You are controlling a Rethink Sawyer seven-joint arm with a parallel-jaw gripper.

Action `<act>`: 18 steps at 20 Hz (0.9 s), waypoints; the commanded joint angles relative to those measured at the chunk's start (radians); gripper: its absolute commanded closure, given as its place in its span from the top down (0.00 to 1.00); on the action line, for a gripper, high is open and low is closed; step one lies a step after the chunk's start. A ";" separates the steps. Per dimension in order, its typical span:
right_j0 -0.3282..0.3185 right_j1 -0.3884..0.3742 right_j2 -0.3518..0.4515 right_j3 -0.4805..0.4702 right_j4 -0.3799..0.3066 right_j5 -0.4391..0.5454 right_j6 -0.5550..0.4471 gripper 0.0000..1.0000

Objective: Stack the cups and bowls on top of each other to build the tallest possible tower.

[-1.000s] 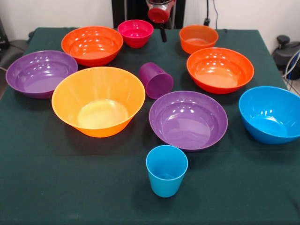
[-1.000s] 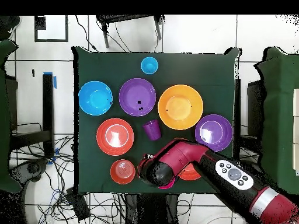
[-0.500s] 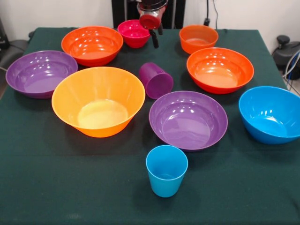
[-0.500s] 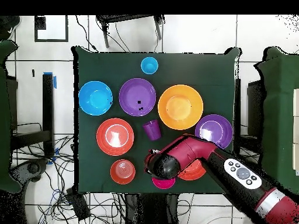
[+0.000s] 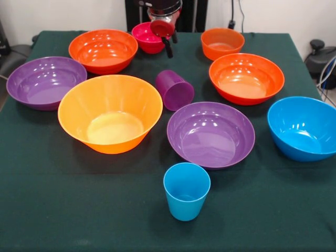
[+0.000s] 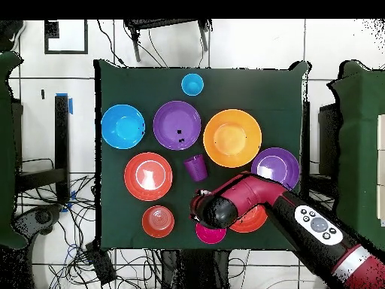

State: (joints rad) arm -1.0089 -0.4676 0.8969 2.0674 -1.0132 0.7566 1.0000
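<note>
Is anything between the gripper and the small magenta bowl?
Nothing visible. The gripper hangs at the right rim of the small magenta bowl in the front view, with no cup or other bowl between them.

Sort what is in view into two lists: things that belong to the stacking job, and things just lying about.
Job: light blue cup, purple cup on its side, two purple bowls, two red-orange bowls, big orange bowl, blue bowl, small magenta bowl, small orange bowl, gripper.

Lying about: cables on the floor around the table.
</note>
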 commanded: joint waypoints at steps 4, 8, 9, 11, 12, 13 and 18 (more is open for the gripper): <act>0.050 -0.057 0.003 0.019 0.019 0.098 -0.206 1.00; 0.082 -0.101 0.021 0.054 0.055 0.096 -0.146 1.00; 0.086 -0.112 0.026 0.059 0.067 0.099 -0.141 1.00; 0.097 -0.134 0.032 0.067 0.086 0.100 -0.134 1.00; 0.105 -0.141 0.033 0.069 0.090 0.096 -0.129 1.00; 0.111 -0.138 0.028 0.062 0.088 0.094 -0.131 1.00; 0.132 -0.094 -0.010 0.035 0.071 0.082 -0.142 1.00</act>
State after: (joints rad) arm -0.9387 -0.5803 0.9004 2.1005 -0.9316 0.7564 1.0000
